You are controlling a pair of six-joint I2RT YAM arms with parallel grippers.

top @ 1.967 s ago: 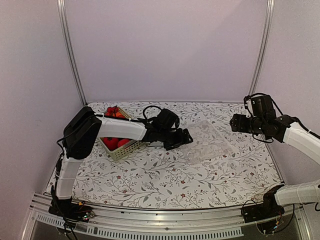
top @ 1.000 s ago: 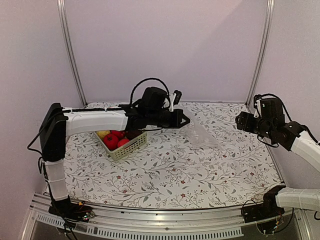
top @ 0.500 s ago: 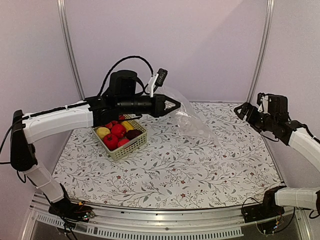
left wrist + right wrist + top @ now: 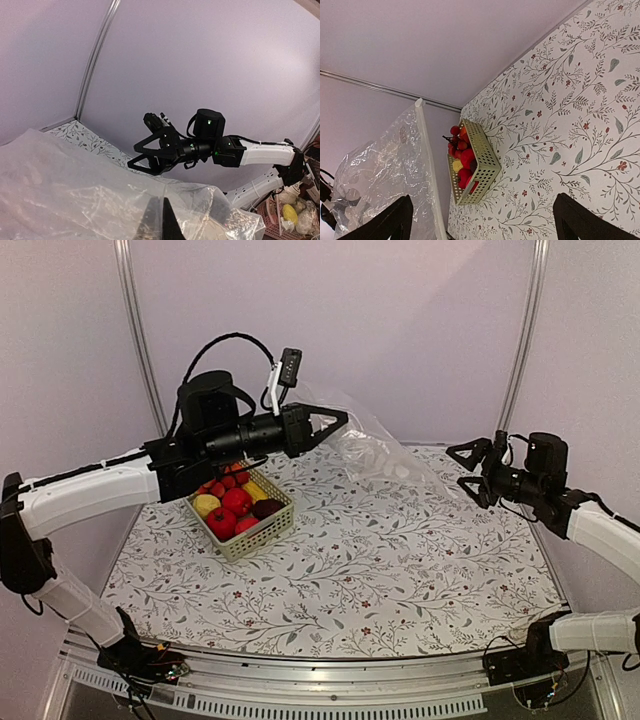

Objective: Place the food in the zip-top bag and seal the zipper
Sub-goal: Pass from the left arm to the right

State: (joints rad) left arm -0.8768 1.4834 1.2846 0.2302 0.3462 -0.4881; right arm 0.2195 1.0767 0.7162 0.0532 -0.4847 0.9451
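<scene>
Two arms reach out over the floral-patterned table (image 4: 380, 580), and nearest of the task's things is the pale green basket (image 4: 262, 532), standing on the left half of the cloth. All the food (image 4: 237, 502) lies inside it: red fruits, a yellow one at the near left, a dark maroon one toward the right wall, and more red at the far end. None of it is in the bag.

Farther back on the right side, the right gripper (image 4: 455, 467) hovers above the table with its jaws spread wide and nothing between them (its own wrist view shows the two dark fingers (image 4: 395, 220) far apart, the basket framed between them). It points leftward at the bag and stands just clear of the plastic.

Highest, the left gripper (image 4: 340, 420) is held up above the middle of the table, its jaws pinched together on an edge of the zip-top bag (image 4: 385, 455). The clear, crinkly bag hangs from that grip and slopes down to the right toward the table. From the left wrist view, the closed fingertips (image 4: 159, 220) bite into crumpled plastic. The zipper cannot be picked out for certain.
</scene>
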